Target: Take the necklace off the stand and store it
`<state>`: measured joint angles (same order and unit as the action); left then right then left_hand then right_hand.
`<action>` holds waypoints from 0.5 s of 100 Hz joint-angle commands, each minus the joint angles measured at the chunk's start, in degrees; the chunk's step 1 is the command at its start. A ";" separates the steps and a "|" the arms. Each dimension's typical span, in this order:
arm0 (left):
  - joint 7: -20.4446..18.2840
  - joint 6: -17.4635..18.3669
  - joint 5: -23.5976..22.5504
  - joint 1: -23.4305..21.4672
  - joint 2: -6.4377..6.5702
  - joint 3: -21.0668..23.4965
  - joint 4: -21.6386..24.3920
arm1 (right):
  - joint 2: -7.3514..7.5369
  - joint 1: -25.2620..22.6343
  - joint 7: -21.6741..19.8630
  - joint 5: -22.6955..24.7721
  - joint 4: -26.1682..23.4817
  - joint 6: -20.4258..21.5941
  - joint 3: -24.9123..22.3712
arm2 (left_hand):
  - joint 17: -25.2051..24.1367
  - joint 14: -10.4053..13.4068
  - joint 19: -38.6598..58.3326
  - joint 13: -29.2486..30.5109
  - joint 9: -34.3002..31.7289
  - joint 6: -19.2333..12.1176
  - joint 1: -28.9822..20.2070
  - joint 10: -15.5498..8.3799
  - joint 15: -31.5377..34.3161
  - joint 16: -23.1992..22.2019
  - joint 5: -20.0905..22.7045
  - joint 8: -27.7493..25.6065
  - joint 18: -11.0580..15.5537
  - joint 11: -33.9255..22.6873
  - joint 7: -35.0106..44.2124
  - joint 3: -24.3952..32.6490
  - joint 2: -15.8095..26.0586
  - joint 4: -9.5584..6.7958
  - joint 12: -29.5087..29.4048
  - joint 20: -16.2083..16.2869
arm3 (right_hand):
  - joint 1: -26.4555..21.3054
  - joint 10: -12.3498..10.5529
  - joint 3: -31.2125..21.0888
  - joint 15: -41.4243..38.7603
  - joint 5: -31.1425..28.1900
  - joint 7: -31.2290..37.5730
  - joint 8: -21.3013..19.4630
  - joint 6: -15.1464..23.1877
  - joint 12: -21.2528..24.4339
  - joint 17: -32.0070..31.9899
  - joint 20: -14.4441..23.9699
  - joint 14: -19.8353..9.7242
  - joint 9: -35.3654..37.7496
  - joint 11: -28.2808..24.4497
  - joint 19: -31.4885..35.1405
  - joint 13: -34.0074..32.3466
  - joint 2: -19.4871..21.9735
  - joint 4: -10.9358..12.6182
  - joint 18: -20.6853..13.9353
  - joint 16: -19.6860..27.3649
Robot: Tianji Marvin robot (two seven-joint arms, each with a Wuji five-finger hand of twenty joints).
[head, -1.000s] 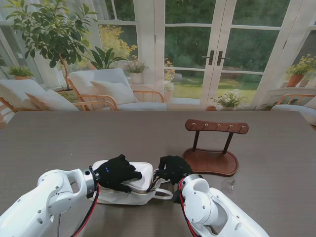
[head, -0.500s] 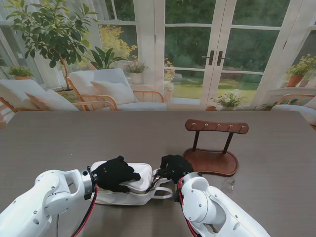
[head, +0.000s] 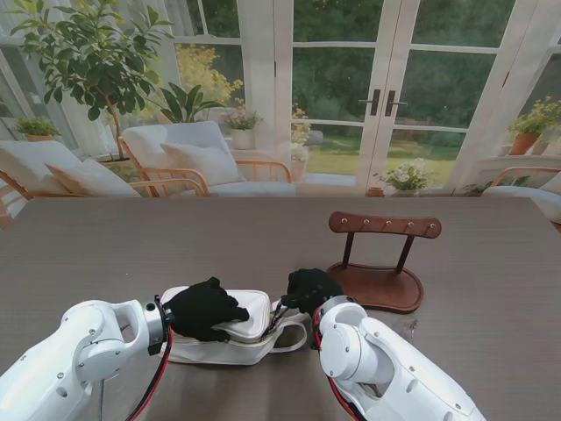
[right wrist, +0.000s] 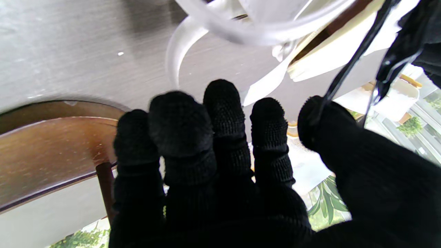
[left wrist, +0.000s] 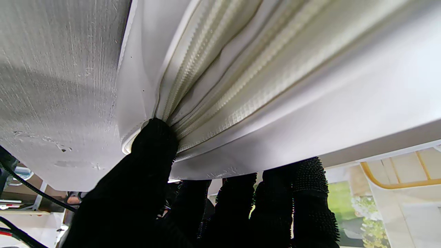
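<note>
Overhead view, read from the left of the frame to the right. At the left, nearer to me, the left hand (head: 206,309) lay palm down on a white zippered pouch (head: 256,303) that rested on the grey table (head: 131,246). In the left wrist view its thumb (left wrist: 155,144) pressed against the end of the pouch's zipper (left wrist: 213,103) while the four fingers (left wrist: 310,193), set close together, curled around the edge of the white flap, so that the flap was clamped between thumb and fingers. Just right of the pouch, at the centre of the frame, the right hand (head: 307,289) hovered over the pouch's end and strap. A thin dark cord (head: 275,317), apparently the necklace, ran from this hand down to the pouch's open edge. In the right wrist view the four fingers (right wrist: 181,124) were extended and pressed side by side, and the thumb (right wrist: 317,113) stood apart with the cord (right wrist: 348,72) crossing its tip; whether the cord was gripped or merely draped could not be told. Right of centre, just beside the right hand, stood the wooden necklace stand (head: 377,288), upright on its rounded base. Farther right and nearer to me lay a small pale object (head: 410,329), too small to identify.
</note>
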<state>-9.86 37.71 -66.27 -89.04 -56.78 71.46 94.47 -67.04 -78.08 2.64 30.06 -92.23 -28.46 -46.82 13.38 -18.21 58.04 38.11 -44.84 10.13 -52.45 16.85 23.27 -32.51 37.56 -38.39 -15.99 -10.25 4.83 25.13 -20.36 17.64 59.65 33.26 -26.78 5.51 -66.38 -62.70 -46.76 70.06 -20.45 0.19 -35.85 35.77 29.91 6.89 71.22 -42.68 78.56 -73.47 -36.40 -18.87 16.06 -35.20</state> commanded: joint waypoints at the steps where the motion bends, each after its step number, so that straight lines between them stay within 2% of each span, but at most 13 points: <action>1: -3.81 0.60 -1.04 -2.45 1.22 -0.61 -3.30 | -0.18 1.63 -0.37 0.21 0.87 -0.92 -0.43 | -1.18 5.24 -0.79 2.25 -14.50 -12.91 -10.13 -11.95 5.98 -1.53 12.27 -6.90 1.18 -11.75 57.09 11.62 1.20 -2.73 4.12 -0.52 | -2.39 -0.65 -4.12 -1.48 0.85 1.55 -1.10 0.87 -1.09 15.06 -1.22 -2.43 3.23 0.02 3.79 -1.81 2.97 0.65 -0.14 -0.64; 50: -4.50 0.96 -0.66 -2.97 1.25 -0.26 -2.85 | -0.84 6.57 -0.89 0.42 4.65 -3.56 2.59 | -1.60 5.07 -1.09 2.03 -14.83 -13.29 -9.04 -11.99 5.83 -1.52 12.90 -7.06 1.49 -11.40 56.41 13.33 0.49 -2.31 3.97 -0.43 | -2.28 -1.09 -3.42 -2.25 1.28 1.49 -1.13 1.61 -1.10 15.58 -1.11 -2.81 3.65 0.10 4.07 -1.88 3.53 0.70 -0.38 -0.90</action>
<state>-10.87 37.97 -65.81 -89.30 -56.75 71.86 94.98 -67.74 -73.14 2.06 30.07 -88.23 -31.18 -43.74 12.80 -18.22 58.02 38.11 -45.32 10.90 -52.45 16.85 23.51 -32.61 37.56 -38.39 -15.91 -9.72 4.77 28.03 -20.34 17.64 59.65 33.03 -25.97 5.21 -66.34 -63.32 -46.76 70.06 -20.46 0.30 -35.88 35.78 29.90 6.54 71.22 -42.67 78.58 -73.47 -37.87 -19.37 16.06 -35.23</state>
